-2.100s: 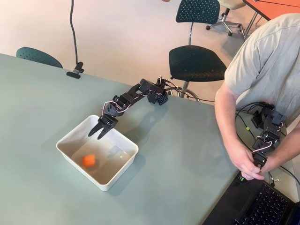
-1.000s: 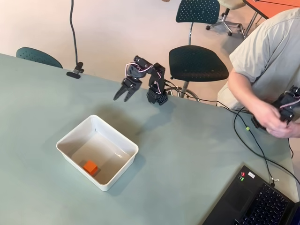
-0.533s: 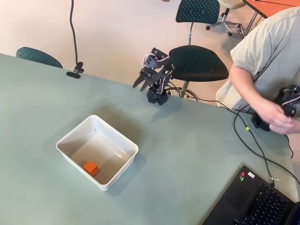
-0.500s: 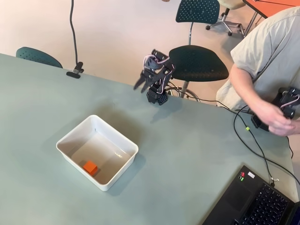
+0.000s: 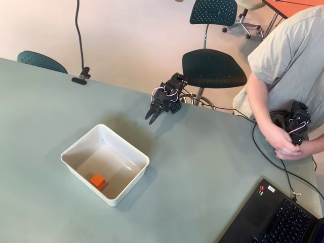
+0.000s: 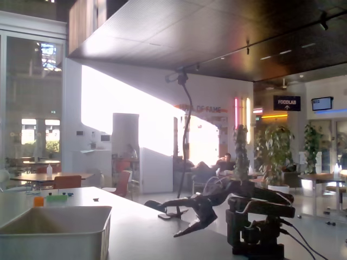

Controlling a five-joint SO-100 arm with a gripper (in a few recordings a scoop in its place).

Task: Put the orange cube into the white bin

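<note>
While the small bright orange cube lies on the floor of the shallow rectangular white plastic bin, close to the bin's near-left wall as the overhead view shows it, the black two-finger gripper hangs well apart from the bin, up and to the right of it and just beside the arm's own black base at the far table edge. Its jaws stand spread, tips pointing down toward the pale grey-green tabletop with nothing between them; from the low fixed view the gripper reaches out of the folded arm toward the bin, its dark fingers parted just above the table surface, and the cube cannot be seen over the bin's wall from there. To the right of the bin, at the table's far right side, a person in a light grey short-sleeved shirt leans in with both hands close together. Beyond the bin to the lower right, a black laptop sits at the table corner, and a thin black cable trails across the tabletop toward it. Behind the bin, past the far table edge, a dark perforated chair stands on the light floor, and a black clamp with a thin stalk grips the table edge up and to the left of the bin.
</note>
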